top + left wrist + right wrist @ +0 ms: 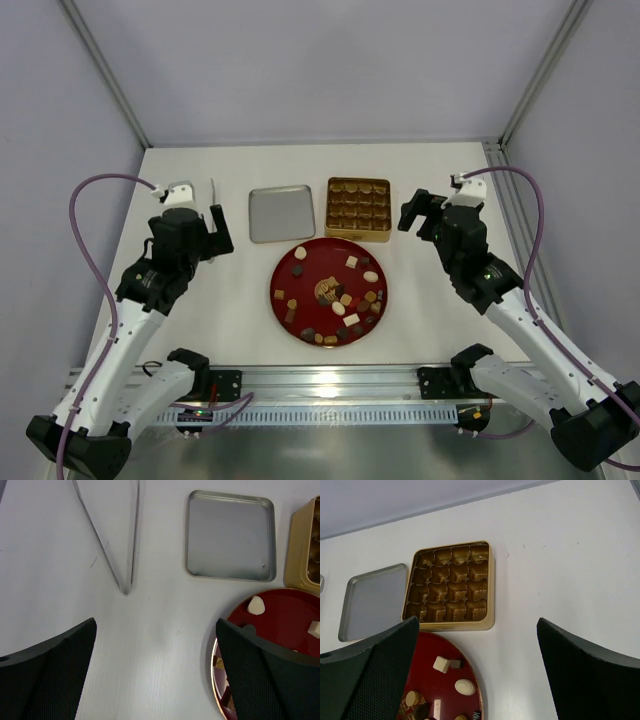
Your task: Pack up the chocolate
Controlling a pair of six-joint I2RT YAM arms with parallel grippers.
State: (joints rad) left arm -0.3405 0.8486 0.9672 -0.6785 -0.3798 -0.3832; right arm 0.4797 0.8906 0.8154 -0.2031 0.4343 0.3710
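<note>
Chocolate [327,291]: assorted dark brown, caramel and cream-white pieces, lying scattered on a round glossy red plate [273,290] at the near centre of the white worktop [230,320].
Square gold tin [357,208] with a four-by-four grid of cells: sitting just beyond the plate, slightly to the right.
Shallow silver lid [281,214]: lying just left of the tin.
Metal tongs [125,555]: lying left of the lid.
Left tool [156,625]: hovering spread wide, left of the plate.
Right tool [477,621]: hovering spread wide, right of the tin.

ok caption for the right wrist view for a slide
Right end effector open, facing the empty gold tin, silver lid and red plate of chocolate.
</note>
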